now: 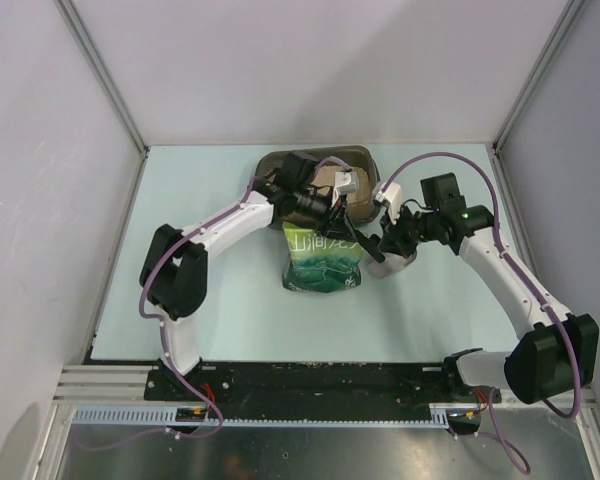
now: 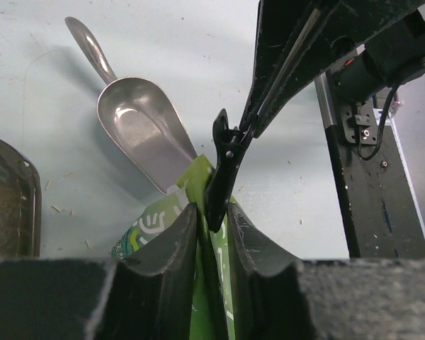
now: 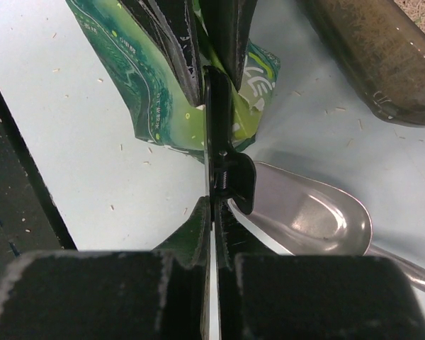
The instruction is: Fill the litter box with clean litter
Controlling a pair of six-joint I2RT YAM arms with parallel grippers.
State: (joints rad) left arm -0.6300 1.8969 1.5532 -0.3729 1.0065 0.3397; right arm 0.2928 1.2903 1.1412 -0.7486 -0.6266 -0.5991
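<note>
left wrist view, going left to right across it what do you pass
litter box → metal scoop → black clip → black base rail. The green bag is left out, since it overlaps the scoop tip and the clip.

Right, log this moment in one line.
left jaws: apart, astride green bag | right jaws: shut on black clip | scoop: empty | litter box: part-filled

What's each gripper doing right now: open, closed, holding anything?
Left gripper: open, jaws apart astride the top of the green pouch.
Right gripper: shut on the black bag clip.
</note>
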